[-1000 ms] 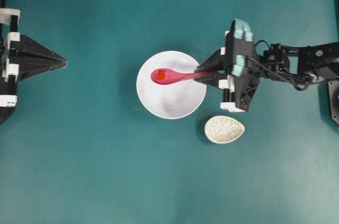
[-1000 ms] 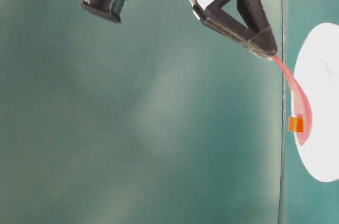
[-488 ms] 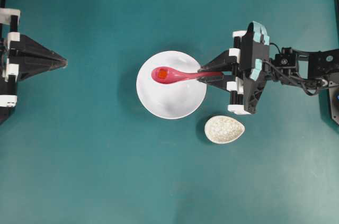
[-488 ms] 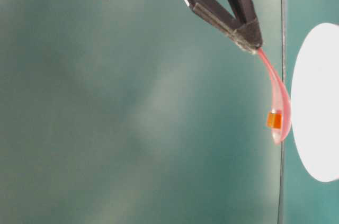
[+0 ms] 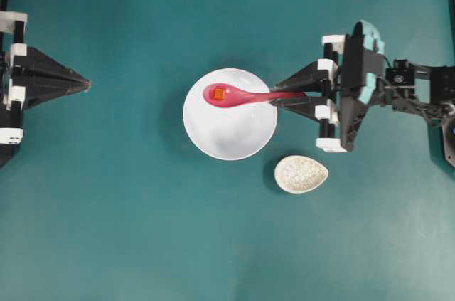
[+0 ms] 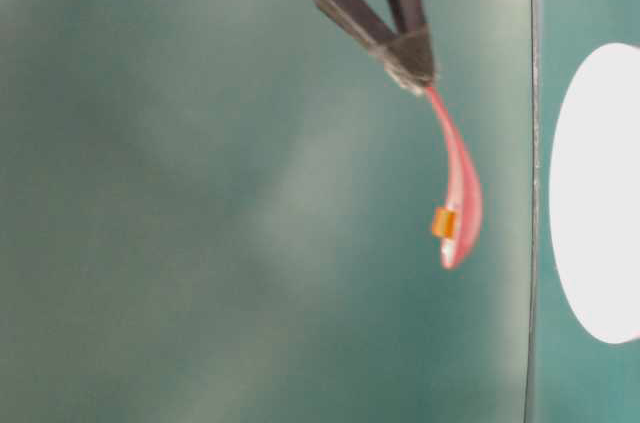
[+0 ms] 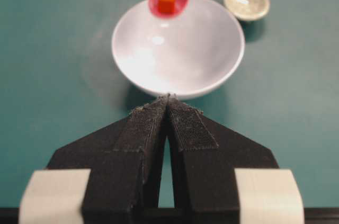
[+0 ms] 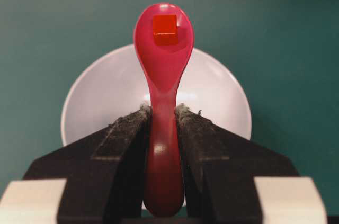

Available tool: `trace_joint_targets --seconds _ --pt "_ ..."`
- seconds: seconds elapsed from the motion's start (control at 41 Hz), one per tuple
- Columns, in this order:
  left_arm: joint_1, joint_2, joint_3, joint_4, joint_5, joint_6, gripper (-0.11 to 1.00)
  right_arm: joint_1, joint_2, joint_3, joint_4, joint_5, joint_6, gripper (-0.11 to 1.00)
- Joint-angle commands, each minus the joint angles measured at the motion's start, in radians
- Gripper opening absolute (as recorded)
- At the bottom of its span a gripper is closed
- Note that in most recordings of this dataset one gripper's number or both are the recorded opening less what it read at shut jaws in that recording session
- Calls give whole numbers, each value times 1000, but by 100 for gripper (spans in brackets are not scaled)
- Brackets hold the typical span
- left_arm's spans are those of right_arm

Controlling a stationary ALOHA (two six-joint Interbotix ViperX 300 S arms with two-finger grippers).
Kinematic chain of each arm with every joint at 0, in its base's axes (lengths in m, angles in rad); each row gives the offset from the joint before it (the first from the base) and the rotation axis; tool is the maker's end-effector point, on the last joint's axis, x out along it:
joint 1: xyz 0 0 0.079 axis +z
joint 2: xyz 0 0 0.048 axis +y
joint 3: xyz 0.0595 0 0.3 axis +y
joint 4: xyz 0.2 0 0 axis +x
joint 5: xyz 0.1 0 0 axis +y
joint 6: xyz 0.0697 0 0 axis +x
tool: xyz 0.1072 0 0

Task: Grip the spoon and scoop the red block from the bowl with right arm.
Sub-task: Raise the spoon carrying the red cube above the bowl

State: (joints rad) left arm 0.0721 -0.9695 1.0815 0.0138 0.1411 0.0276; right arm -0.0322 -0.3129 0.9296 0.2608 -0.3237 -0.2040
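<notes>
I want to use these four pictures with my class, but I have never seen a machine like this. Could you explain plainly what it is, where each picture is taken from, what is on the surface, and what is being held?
This is a robot with two black arms at a green table, each ending in a two-fingered tool. One picture looks straight down. One looks from the side at table height and appears turned sideways. Two come from cameras on the arms' wrists, looking out along the fingers.

On the table stand a white bowl and, beside it, a small speckled dish.

The right tool is shut on the handle of a pink-red spoon. A tiny red block sits in the spoon's scoop. The side picture shows the spoon lifted clear of the bowl.

The left tool is shut, holds nothing, and waits at the table's far side.
</notes>
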Motion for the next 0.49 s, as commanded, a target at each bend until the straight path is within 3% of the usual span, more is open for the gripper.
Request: trace_joint_targets --seconds 0.0,0.464 --pt "3 3 -23 -2 -3 0 0 3 -52 -14 3 26 2 24" --pt "2 3 -28 -2 -2 0 0 -5 -137 -72 3 175 5 24"
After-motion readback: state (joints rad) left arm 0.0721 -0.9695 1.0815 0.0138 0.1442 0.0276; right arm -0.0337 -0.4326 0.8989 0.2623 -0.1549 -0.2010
